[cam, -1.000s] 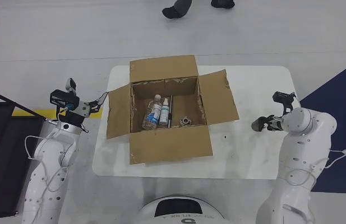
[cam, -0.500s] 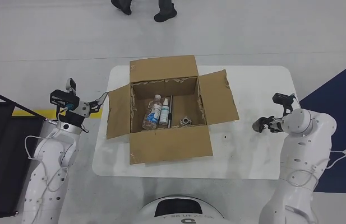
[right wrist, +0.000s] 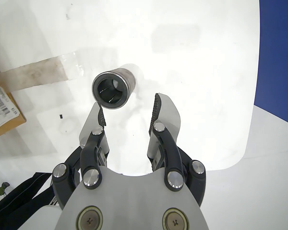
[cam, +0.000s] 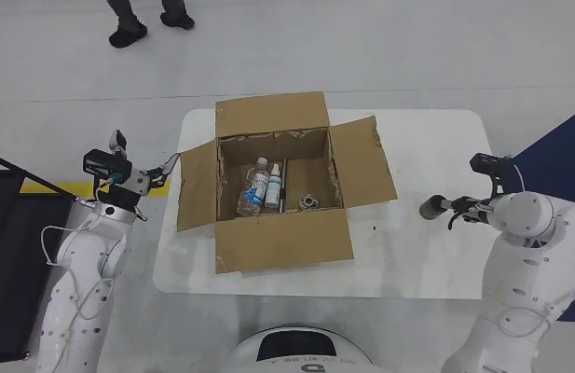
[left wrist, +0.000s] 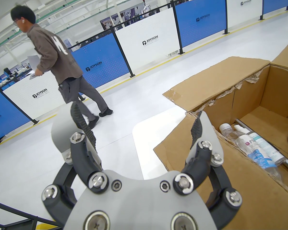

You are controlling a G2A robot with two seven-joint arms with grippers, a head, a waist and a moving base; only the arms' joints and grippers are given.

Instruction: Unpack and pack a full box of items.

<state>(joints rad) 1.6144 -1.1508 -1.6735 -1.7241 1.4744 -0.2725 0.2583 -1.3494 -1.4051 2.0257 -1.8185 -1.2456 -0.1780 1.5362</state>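
Likely the ungripped metal sleeve (right wrist: 114, 89), a short dark hollow cylinder with a shiny rim, could roll off the white table (right wrist: 194, 48), since it sits just past one fingertip of the spread-open, empty right gripper (right wrist: 128, 106), well apart from the open box (cam: 273, 119); left gripper (left wrist: 136, 112) is spread too.

Open box (cam: 282, 241) at centre of bench (cam: 413, 140): bottles (cam: 259, 186) in its left half, fitting (cam: 308, 200) beside them; cylinder (right wrist: 114, 89), apparently on the bench, right of the box.
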